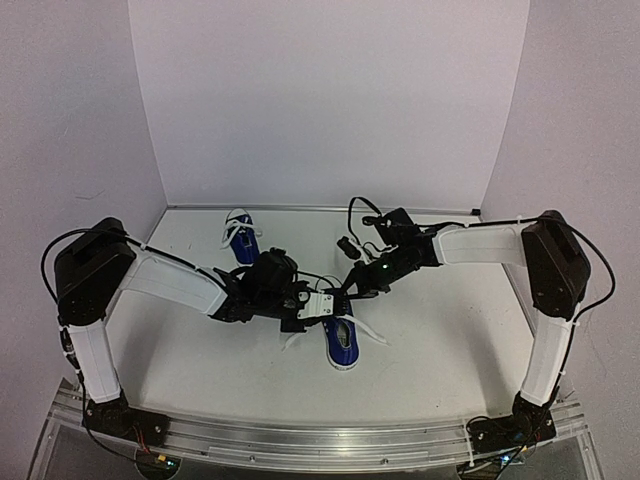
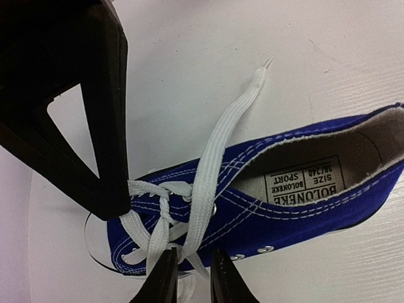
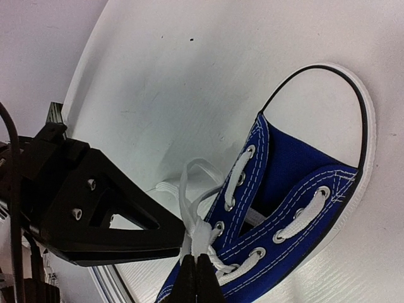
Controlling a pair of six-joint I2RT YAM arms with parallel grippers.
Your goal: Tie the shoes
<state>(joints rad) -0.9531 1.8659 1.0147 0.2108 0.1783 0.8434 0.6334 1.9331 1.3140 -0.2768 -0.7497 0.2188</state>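
I see the table (image 1: 450, 350), one shoe (image 1: 342, 340) at its middle, the other shoe (image 1: 241, 243) far left. My left gripper (image 2: 194, 281), nearly closed, nips the middle shoe's laces (image 2: 208, 164); my right gripper (image 3: 197, 278) pinches them, fully closed.

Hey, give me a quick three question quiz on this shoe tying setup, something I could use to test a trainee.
1. True or false: the left gripper and the right gripper are both at the near shoe.
2. Where does the other shoe lie? A) at the back left of the table, away from both grippers; B) under the right arm; C) stacked on the near shoe.
3. In the left wrist view, what lies between the left gripper's jaws?
Key: 1 true. 2 A. 3 a white lace.
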